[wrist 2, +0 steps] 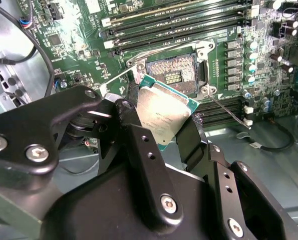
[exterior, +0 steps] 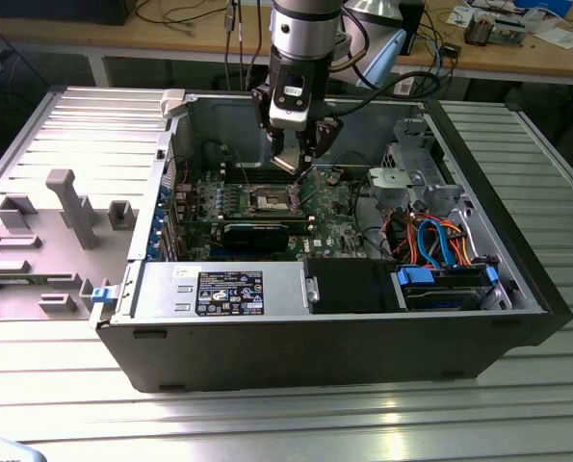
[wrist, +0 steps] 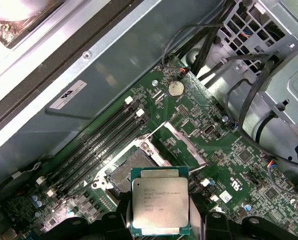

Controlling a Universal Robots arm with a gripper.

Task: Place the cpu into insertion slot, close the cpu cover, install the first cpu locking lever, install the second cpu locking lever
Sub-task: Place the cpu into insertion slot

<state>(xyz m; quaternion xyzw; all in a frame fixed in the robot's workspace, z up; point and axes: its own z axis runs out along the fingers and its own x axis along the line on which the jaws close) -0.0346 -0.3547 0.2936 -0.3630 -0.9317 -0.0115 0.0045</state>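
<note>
**Colleague:** How is your arm standing?

**Me:** In the exterior view it comes straight down from above into the open computer case point(exterior: 517, 252), which lies on its side on the ribbed metal table point(exterior: 267, 423). My wrist is upright. My pincer point(exterior: 299, 169) points down at the green motherboard point(exterior: 336, 206), close over the insertion slot point(exterior: 272, 200).

**Colleague:** And the pincer itself?

**Me:** Clenched on the cpu point(wrist 2: 165, 114). In the second wrist view my two black fingers point(wrist 2: 133, 131) press on opposite edges of the chip, and its dull silvery top faces the camera. The first wrist view shows the same grip, with the cpu point(wrist: 160, 206) square between the fingers point(wrist: 122, 212).

**Colleague:** Where is the chip compared with the socket?

**Me:** It is in the air, not seated. In the first wrist view it hangs just beside the insertion slot point(wrist: 129, 172), whose dark centre lies bare. In the second wrist view one corner of the chip overlaps the slot's silvery rim point(wrist 2: 171, 75), and the chip sits turned against the socket's square. I cannot tell how high above the board it is.

**Colleague:** And the cover?

**Me:** The cpu cover point(wrist: 189, 148) is swung open off the slot, hinged at one edge, with the green board showing through its window. The long memory slots point(wrist: 101, 137) run along two sides of the socket.
</note>
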